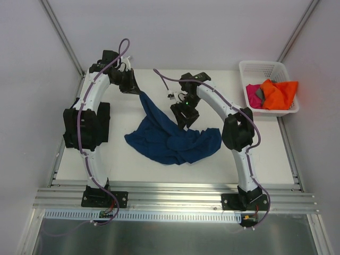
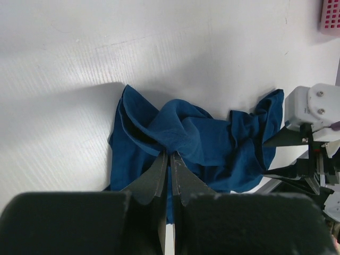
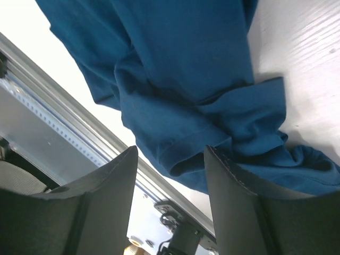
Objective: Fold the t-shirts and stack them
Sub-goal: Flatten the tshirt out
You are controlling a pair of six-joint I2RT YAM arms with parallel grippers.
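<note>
A navy blue t-shirt (image 1: 170,139) lies crumpled in the middle of the table. My left gripper (image 1: 138,92) is shut on one of its edges and holds that edge up at the back left, so a strip of cloth hangs down to the pile. In the left wrist view the fingers (image 2: 159,172) pinch a fold of the navy cloth (image 2: 202,141). My right gripper (image 1: 181,120) hovers open over the shirt's middle. In the right wrist view its gripper (image 3: 170,159) is open and empty above a hemmed fold of the navy shirt (image 3: 180,74).
A white lattice basket (image 1: 254,67) at the back right holds orange (image 1: 280,93), magenta (image 1: 252,94) and grey cloth. A dark flat shape (image 1: 103,122) lies by the left arm's elbow; I cannot tell what it is. The metal rail (image 1: 175,195) runs along the near edge.
</note>
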